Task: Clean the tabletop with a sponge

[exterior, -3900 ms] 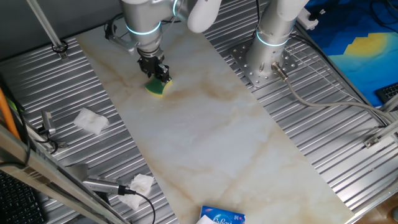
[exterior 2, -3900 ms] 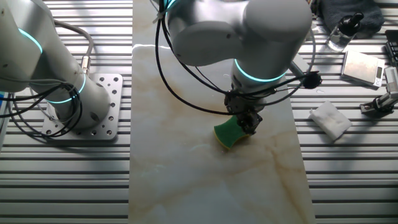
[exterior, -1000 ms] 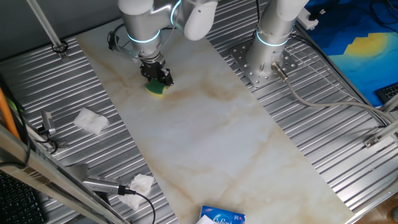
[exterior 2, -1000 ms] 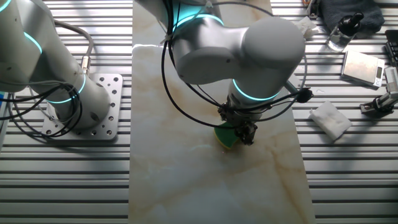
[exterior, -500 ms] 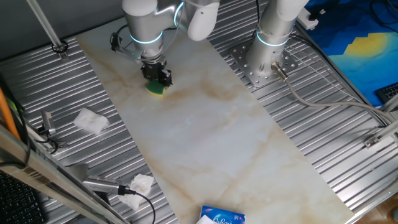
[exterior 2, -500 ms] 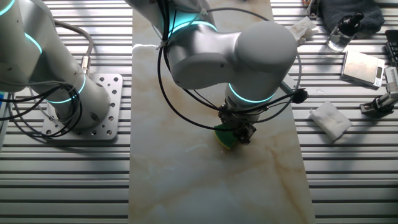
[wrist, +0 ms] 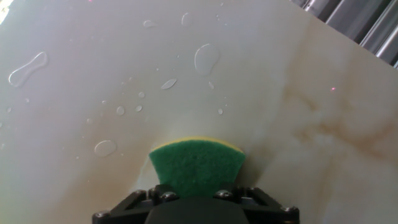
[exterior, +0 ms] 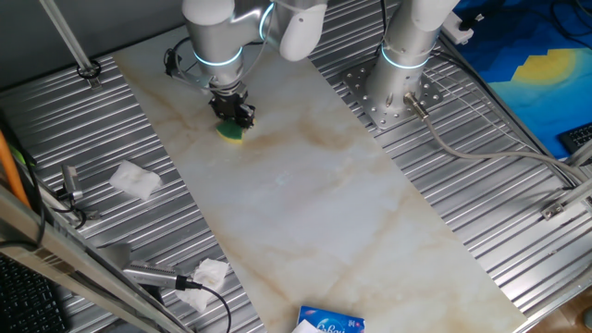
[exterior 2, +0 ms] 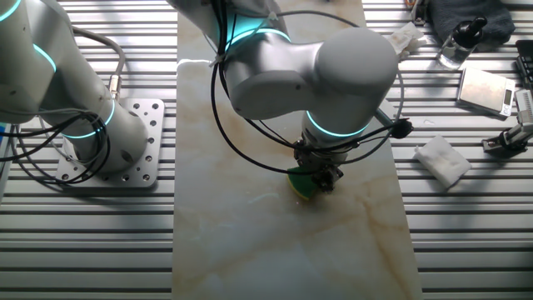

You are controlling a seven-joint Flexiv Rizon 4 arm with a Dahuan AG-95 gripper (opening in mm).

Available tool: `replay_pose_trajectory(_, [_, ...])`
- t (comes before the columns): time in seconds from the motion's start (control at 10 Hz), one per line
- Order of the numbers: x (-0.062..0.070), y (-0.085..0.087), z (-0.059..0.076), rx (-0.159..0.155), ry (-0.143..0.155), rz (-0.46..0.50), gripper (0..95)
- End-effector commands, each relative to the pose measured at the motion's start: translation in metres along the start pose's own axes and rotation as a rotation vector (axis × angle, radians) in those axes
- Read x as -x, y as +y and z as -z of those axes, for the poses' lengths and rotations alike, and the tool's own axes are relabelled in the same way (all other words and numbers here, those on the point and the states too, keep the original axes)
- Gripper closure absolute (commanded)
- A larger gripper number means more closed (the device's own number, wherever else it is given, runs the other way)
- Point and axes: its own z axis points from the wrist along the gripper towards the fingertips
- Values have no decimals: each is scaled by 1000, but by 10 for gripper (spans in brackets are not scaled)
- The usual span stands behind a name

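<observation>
- The pincer (exterior: pixel 232 115) points down at the far end of the bench (exterior: pixel 305 194) and is pinching the sponge (exterior: pixel 230 130) between its 2 fingers.
- The sponge is pressed against the off-white marble-look slab; in the hand view its green scouring layer (wrist: pixel 197 167) faces the camera, and a thin yellow edge (wrist: pixel 205 140) shows at the tip that touches the surface.
- In the other fixed view the sponge (exterior 2: pixel 301 183) is mostly hidden under the wrist — only a green and yellow part shows below the pincer (exterior 2: pixel 321 177).
- Water drops (wrist: pixel 206 58) lie on the slab in front of the sponge in the hand view, several small ones and a few bigger ones, one long drop (wrist: pixel 27 68) at the left edge.
- Faint brown veins (wrist: pixel 323 118) run across the slab to the right of the sponge.
- The ribbed grey metal surface (exterior: pixel 102 139) surrounds the slab on both long sides.
- 2 crumpled white tissues lie on this metal, well apart from the sponge: one (exterior: pixel 135 179) beside the slab, the other (exterior: pixel 205 275) nearer to the camera, close to a cable.
- A blue and white packet (exterior: pixel 329 323) is at the near end of the slab, cut by the picture's border.
- A 2nd robot base (exterior: pixel 400 74) stands on a metal plate beside the slab — it touches nothing on the slab.
</observation>
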Motion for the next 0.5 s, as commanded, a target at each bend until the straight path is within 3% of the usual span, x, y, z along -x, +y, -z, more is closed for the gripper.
replay_pose_trajectory(0.1, [0, 0, 0, -2, 2, 0, 760])
replay_pose_trajectory(0.5, [0, 0, 0, -2, 5, 3, 760])
